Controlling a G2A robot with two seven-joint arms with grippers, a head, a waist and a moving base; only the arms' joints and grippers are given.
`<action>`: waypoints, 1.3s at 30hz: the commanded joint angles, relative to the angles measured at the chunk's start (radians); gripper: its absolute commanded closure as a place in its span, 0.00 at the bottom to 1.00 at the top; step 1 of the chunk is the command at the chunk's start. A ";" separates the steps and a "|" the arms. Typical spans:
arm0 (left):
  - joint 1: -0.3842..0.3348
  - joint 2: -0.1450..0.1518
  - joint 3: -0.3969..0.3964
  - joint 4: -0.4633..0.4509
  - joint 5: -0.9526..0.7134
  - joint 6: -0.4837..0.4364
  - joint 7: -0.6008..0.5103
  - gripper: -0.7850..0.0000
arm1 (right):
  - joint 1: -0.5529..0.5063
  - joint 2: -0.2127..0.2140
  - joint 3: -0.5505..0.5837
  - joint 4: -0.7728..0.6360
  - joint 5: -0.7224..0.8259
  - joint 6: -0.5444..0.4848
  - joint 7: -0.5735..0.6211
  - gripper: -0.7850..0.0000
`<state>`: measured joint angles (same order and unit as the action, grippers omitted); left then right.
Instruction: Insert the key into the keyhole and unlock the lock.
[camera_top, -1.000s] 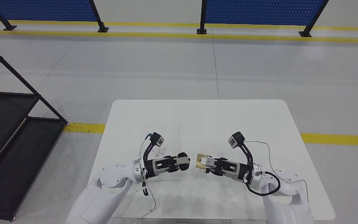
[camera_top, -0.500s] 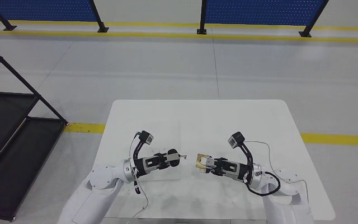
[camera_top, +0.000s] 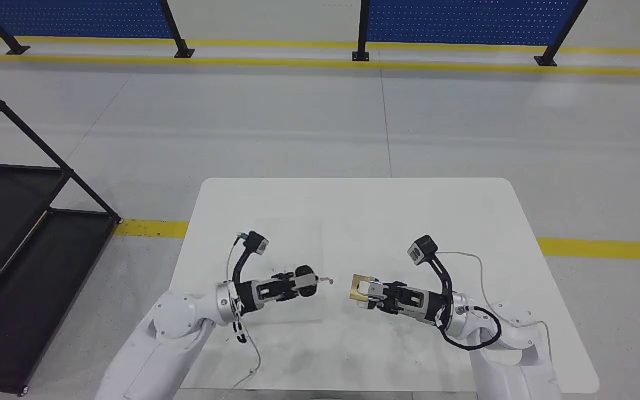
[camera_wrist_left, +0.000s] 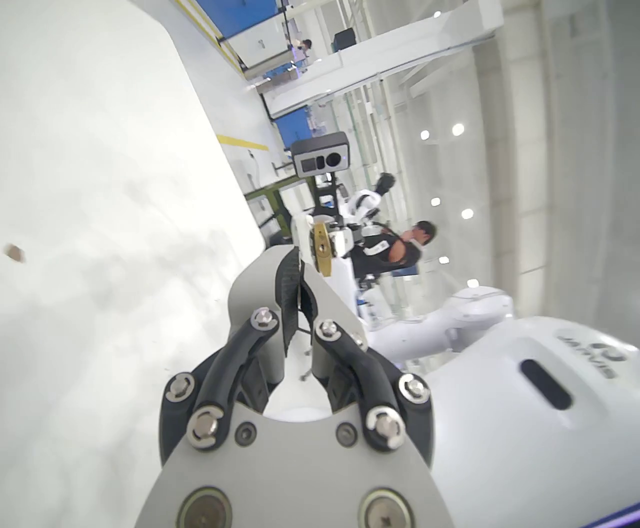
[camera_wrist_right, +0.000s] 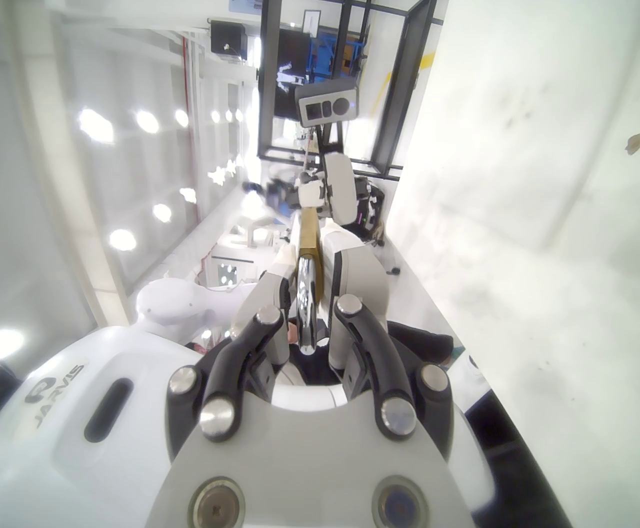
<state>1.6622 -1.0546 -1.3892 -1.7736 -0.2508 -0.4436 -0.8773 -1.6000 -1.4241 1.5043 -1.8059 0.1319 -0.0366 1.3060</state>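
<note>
Backing away, my left jaws, pinched on the key (camera_top: 315, 278), now sit clear of the lock (camera_top: 358, 289) gripped in my right jaws above the bench (camera_top: 450, 210); I judge insertion needs another approach.

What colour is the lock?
The padlock is brassy gold; the top view shows it best.

Brass-yellow lock (camera_top: 358, 289), silver shackle (camera_wrist_right: 305, 300) — white table (camera_top: 400, 215), faintly grey-smudged.

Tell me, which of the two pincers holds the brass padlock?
The right pincer: the brass padlock is clamped in it. The left pincer, facing it across a gap, pinches only a thin key.
</note>
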 joint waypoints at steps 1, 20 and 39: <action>0.009 0.000 -0.008 -0.005 0.181 -0.088 0.087 1.00 | 0.000 0.000 0.000 0.000 0.000 0.000 0.000 1.00; 0.038 -0.012 -0.029 -0.029 0.875 -0.290 0.568 1.00 | 0.000 0.000 0.000 0.000 0.000 0.000 0.000 1.00; -0.088 -0.012 0.108 0.123 2.203 0.035 1.534 1.00 | 0.000 0.000 0.000 0.000 0.000 0.000 0.000 1.00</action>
<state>1.5753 -1.0703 -1.2920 -1.6638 1.8000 -0.4768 0.5653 -1.6000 -1.4241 1.5043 -1.8059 0.1319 -0.0366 1.3060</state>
